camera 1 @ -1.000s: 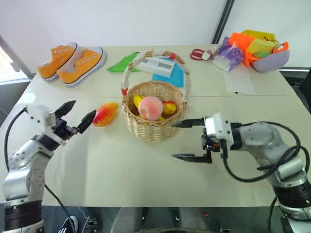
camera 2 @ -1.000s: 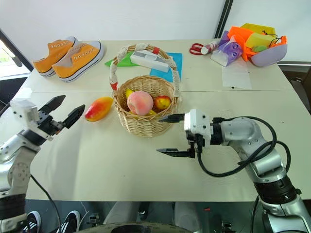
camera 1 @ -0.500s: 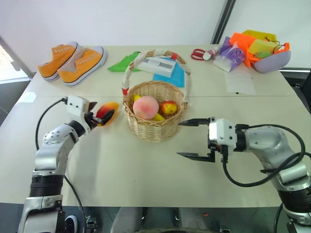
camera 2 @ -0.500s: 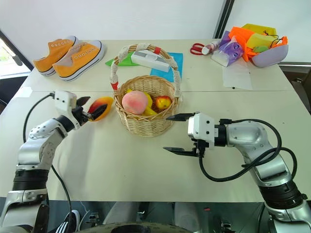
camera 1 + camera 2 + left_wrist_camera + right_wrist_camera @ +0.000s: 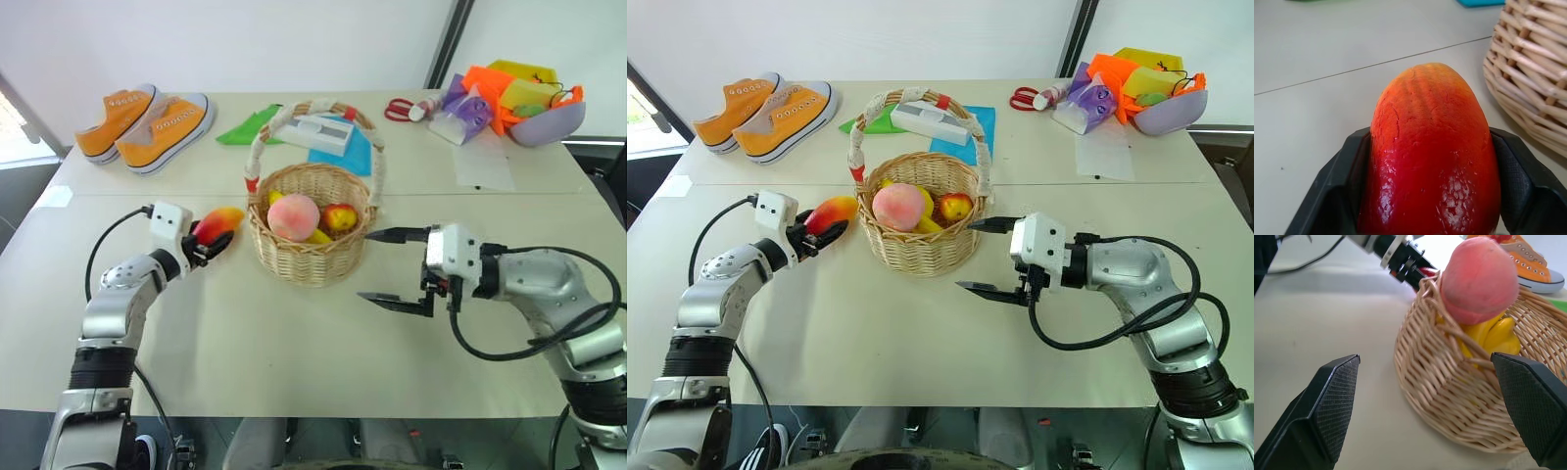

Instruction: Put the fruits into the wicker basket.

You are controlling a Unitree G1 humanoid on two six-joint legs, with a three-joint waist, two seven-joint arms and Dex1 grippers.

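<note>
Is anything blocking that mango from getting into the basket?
Only the basket's own wall. The left gripper is shut on the mango, right beside the wicker basket, whose rim stands between them, so the mango likely has to be lifted over it. The arched handle crosses overhead but leaves the near side open.

Between the spread fingers [image 5: 1327, 401] of the right gripper [image 5: 1430, 406], the basket [image 5: 1449, 396] is seen on the table [image 5: 1317, 323]. A peach [image 5: 1479, 279] is piled on a banana [image 5: 1488, 335] inside it. Beyond the basket, the left gripper [image 5: 1410, 271] is seen against something red. Orange sneakers [image 5: 1533, 267] lie farther off.
</note>
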